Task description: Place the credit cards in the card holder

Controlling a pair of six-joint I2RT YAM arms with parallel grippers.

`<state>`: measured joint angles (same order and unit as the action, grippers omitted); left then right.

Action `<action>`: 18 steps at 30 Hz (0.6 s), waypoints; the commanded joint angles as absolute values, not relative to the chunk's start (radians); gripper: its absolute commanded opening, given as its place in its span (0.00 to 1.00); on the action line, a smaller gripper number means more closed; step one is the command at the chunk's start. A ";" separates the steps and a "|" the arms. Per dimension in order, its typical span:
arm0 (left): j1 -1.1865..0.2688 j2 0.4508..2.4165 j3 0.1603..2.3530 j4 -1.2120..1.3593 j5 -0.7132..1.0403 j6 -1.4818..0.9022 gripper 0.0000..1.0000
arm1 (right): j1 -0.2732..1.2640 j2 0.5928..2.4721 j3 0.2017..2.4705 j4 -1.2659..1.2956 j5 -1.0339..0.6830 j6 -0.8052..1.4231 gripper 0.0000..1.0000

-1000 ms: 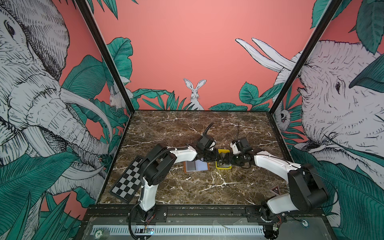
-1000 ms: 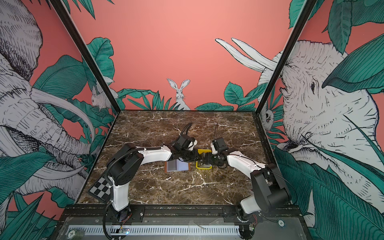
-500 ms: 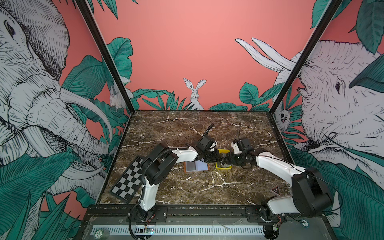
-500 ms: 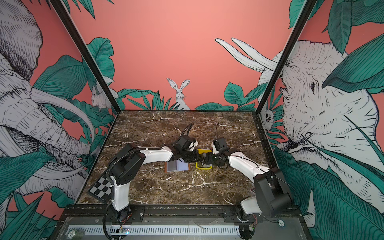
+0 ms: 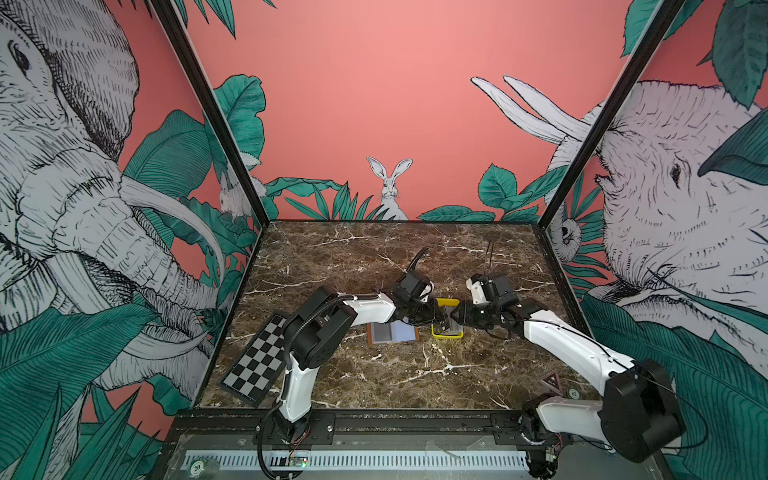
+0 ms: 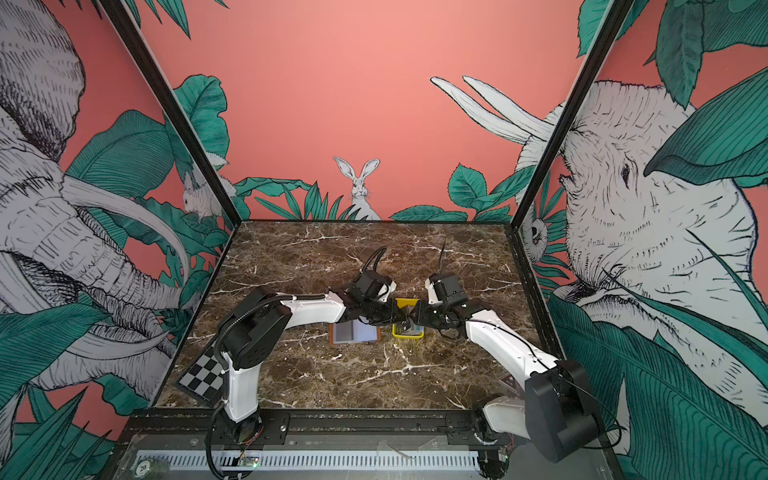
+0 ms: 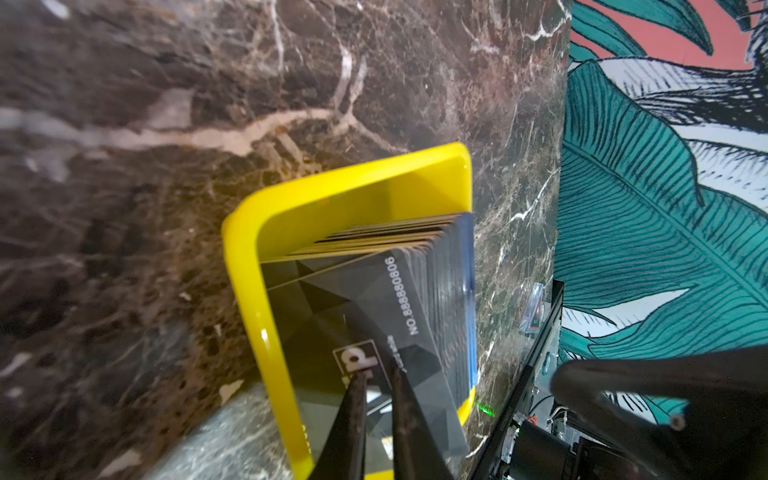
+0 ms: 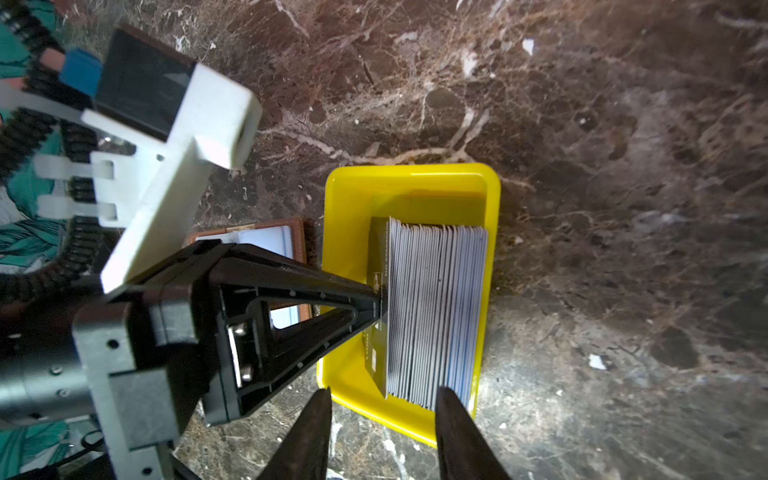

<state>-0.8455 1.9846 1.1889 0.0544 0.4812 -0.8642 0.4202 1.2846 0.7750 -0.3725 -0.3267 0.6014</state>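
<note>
Right wrist view showed the cards (image 8: pixel 436 316) standing on edge in a yellow tray (image 8: pixel 353 199) on the bench (image 8: pixel 623 124). The left hand (image 8: pixel 380 297) was pinched tight on the outermost card (image 7: pixel 353 316). The right hand (image 8: pixel 382 419) hung partly open above the tray, gripping nothing. The holder (image 5: pixel 392 332) lay open just beside the tray.

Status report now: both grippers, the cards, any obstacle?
Left gripper shut on front card. Right gripper partly open above stack in yellow tray. Card holder open, unobstructed.
</note>
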 commanded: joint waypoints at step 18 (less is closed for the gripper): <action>-0.855 2.002 1.184 0.057 0.471 -0.869 0.15 | 0.483 1.424 0.793 -0.291 -0.314 0.679 0.18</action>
<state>-0.8459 1.9850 1.1889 0.0559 0.4816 -0.8650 0.4736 1.4120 0.7750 -0.3119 -0.3286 0.6704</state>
